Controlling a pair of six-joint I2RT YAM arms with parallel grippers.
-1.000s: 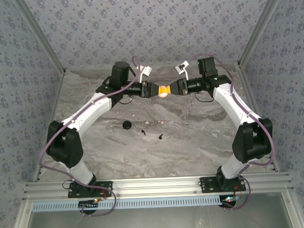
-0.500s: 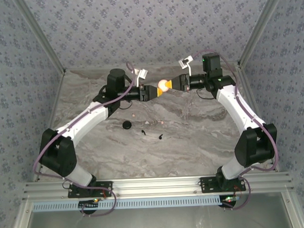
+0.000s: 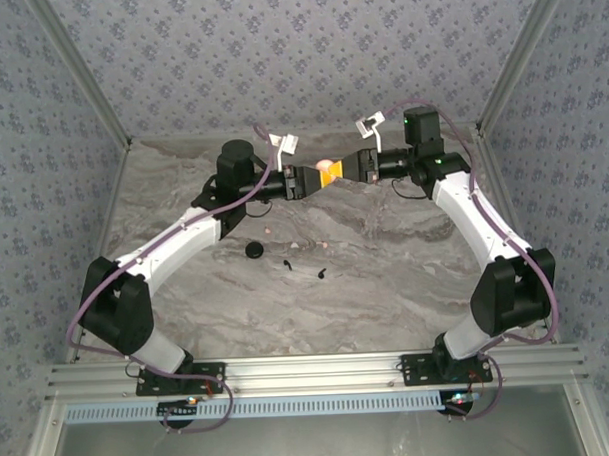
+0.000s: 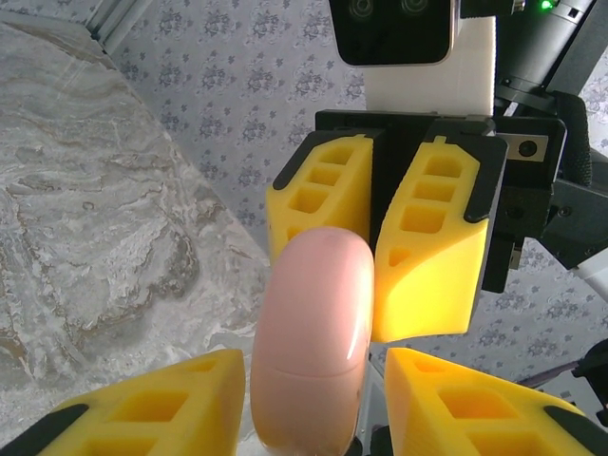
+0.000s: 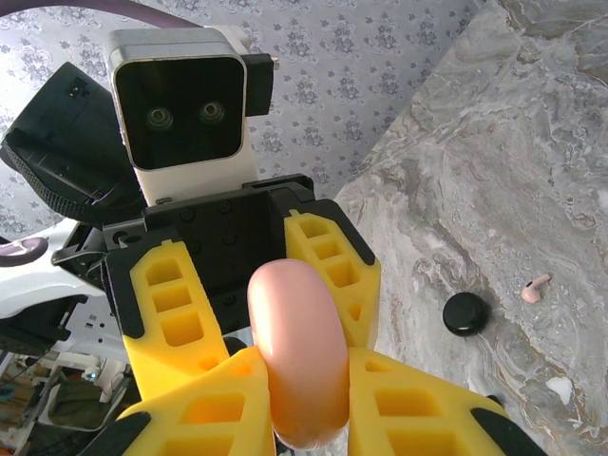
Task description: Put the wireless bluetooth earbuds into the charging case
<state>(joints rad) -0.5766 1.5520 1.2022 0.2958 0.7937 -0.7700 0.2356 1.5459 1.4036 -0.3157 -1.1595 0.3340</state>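
Left wrist | right fingers [image 4: 423, 256] clamp charging case [image 4: 313, 332] | left fingers [image 4: 152, 404] flank it, grip unclear

Shut pink charging case [image 4: 313, 342] midair; black and pink earbuds [image 3: 286, 264] on table [image 3: 406, 274].

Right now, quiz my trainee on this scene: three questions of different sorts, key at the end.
1. True or false: the charging case rests on the table.
2. The case is: A black, B pale pink, C white.
3. Fill in: in the right wrist view, beside the black disc lies one small ___.
Key: 1 false, the right end effector holds it aloft; 2 B; 3 pink earbud.
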